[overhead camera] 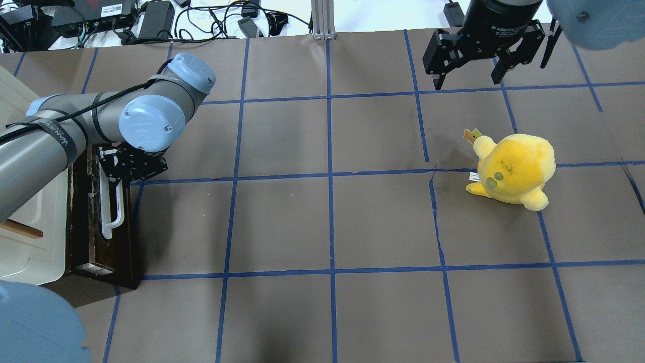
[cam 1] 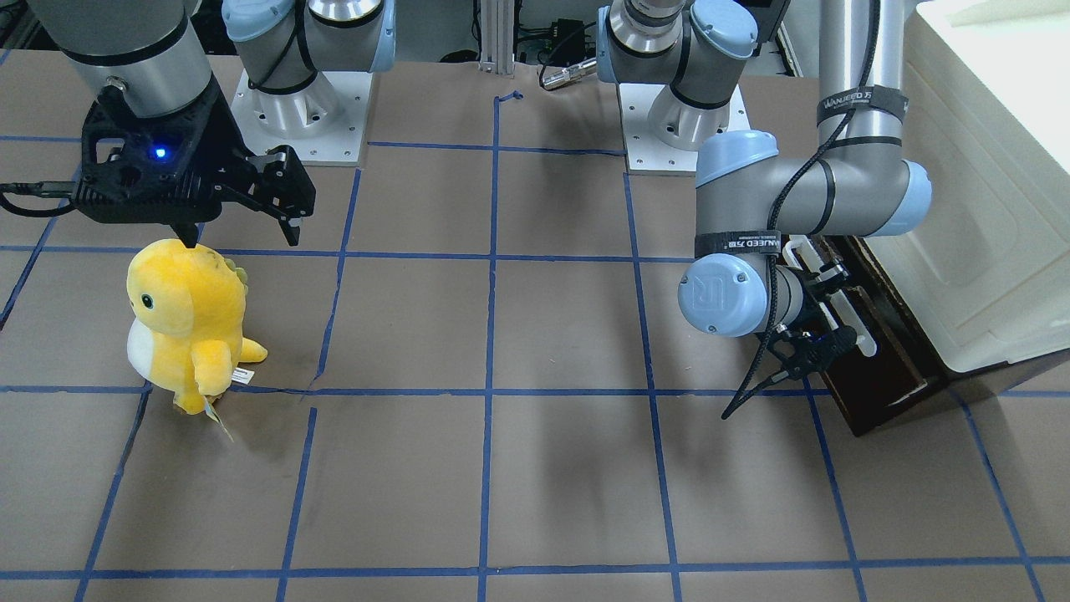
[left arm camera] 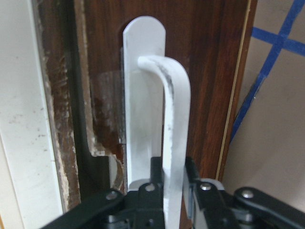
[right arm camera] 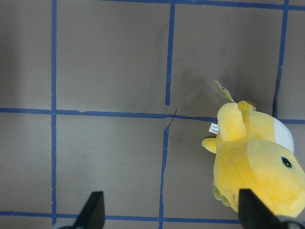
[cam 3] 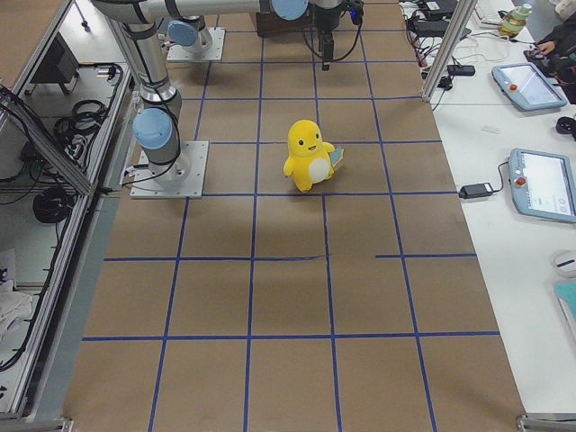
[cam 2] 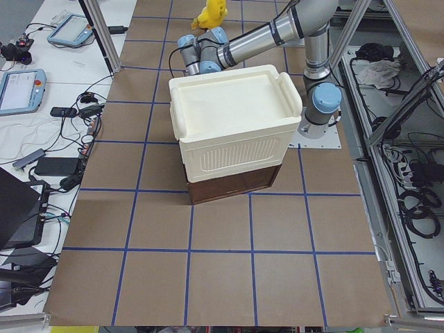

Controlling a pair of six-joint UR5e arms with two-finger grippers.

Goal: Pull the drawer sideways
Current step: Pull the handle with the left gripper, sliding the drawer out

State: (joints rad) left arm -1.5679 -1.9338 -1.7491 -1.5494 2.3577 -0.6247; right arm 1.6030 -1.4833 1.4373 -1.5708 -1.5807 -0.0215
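Front cam: we see the drawer (cam 1: 886,380) sitting under the cream box (cam 1: 986,209) at the table's end on the robot's left, w/ the left gripper (cam 1: 823,343) at its white bar handle (cam 1: 857,322); the forearm (cam 1: 752,288) hides the grip. Overhead: handle's long axis runs near-far, so we judge the pull goes right, twd table centre. The right gripper (overhead camera: 467,80) is spread open, empty, well apart. Left wrist cam: fingers (left arm camera: 155,170) clamp the bar; drawer front's side edges in view.

Left claw (cam 1: 826,316) clasps the white handle (cam 1: 861,333) of the drawer (cam 1: 888,378); right claw (cam 1: 242,227) hangs spread above a yellow plush (cam 1: 188,318).
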